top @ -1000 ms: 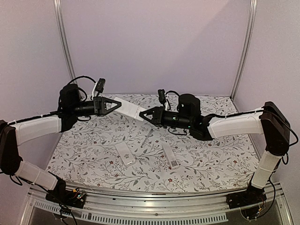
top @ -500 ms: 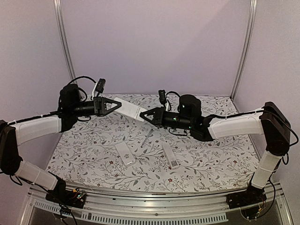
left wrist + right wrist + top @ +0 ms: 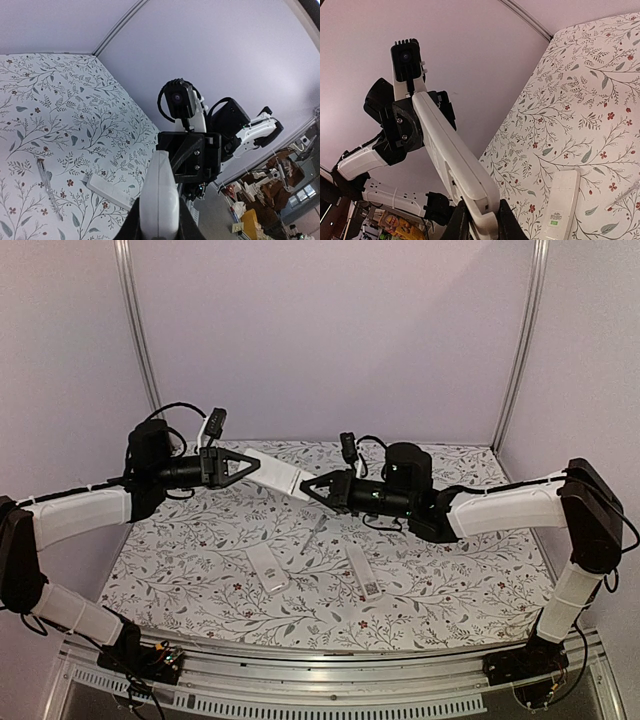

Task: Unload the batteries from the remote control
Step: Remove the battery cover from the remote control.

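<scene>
1. Currently the left claw (image 3: 256,467) is clamped on one end of a white remote control (image 3: 284,477), held in the air above the bench (image 3: 450,580).
2. The right claw (image 3: 306,488) is clamped on the remote's other end, facing the left one.
3. Below, on the bench, lie a second white remote (image 3: 363,573), a flat white piece (image 3: 268,569) and a thin grey pen-like tool (image 3: 312,537), each apart from the others.

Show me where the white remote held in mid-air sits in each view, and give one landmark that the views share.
Top external: the white remote is near the centre, raised above the floral table.
Left wrist: bottom centre, pointing away from the camera.
Right wrist: a long diagonal from upper left to bottom centre.
Shared landmark: the grey pen-like tool lying on the table.
</scene>
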Tool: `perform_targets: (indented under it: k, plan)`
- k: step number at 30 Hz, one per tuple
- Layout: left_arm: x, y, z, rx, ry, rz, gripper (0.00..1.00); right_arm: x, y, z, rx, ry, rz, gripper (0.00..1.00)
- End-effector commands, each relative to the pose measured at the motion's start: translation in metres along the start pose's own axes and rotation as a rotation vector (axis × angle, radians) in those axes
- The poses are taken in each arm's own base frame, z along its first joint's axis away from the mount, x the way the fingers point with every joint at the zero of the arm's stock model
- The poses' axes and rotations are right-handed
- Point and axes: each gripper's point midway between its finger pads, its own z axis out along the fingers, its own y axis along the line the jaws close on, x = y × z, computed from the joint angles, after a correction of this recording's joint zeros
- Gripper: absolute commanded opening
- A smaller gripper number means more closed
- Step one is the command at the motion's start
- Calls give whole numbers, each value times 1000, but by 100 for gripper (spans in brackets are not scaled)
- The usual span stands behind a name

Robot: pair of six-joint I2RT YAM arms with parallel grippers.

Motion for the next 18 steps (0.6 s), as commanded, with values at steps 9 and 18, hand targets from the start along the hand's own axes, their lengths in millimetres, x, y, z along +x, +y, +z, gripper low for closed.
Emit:
perform_targets:
  k: [9, 18]
  plan:
    - [2, -10, 1, 5, 2, 52, 0, 2, -35, -10, 134, -9, 43, 8]
    - [12, -8, 14, -67, 33, 89, 0, 1, -31, -10, 121, -7, 36, 17]
